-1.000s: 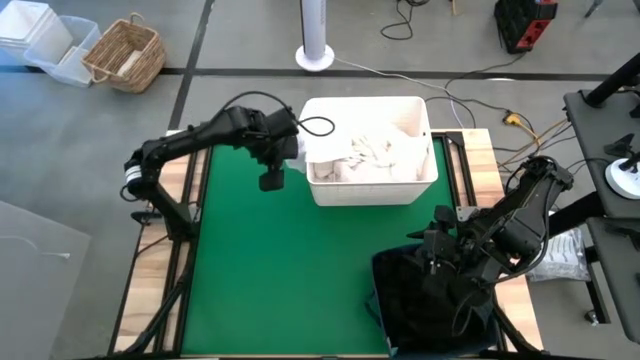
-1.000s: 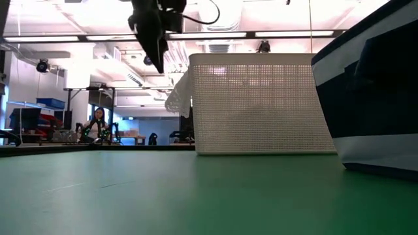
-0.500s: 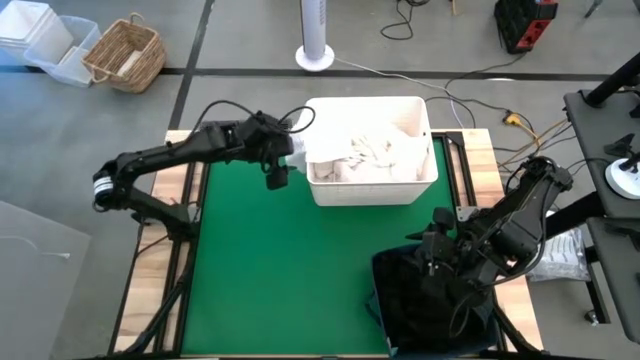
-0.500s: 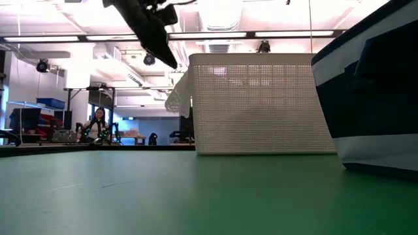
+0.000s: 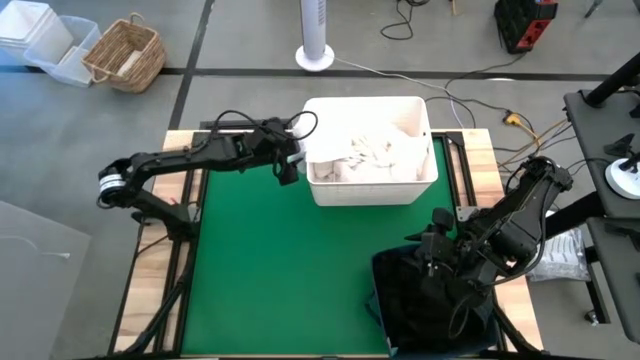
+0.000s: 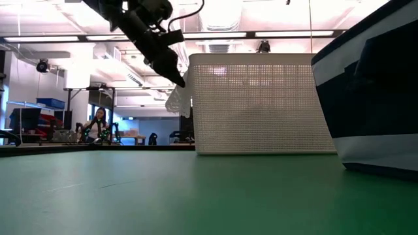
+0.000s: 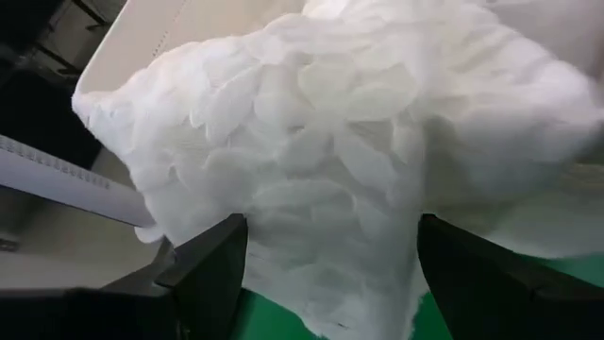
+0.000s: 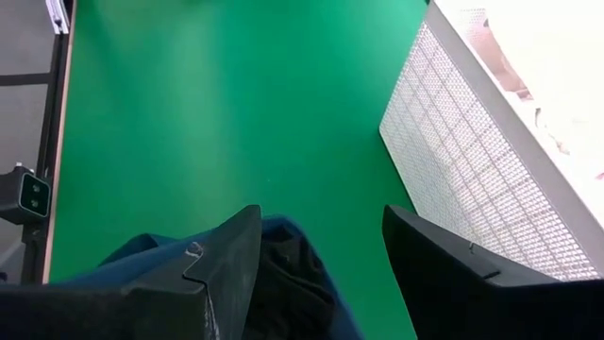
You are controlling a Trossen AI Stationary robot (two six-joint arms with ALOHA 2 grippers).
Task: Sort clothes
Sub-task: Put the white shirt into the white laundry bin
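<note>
Green mat point(image 5: 280, 270); fluffy white garment point(image 7: 340, 161) overhangs perforated bin point(image 5: 370, 180).

1. This is a robotics lab or workshop, not a home: two dark arms are mounted on a wooden bench with a green mat point(image 5: 280, 270).
2. The floor is bare grey concrete, with loose cables point(image 5: 480, 75) running across it.
3. The low view shows an open hall with strip ceiling lights point(image 6: 209, 34), exposed ducting, workbenches and a seated person point(image 6: 98, 123) far behind.
</note>
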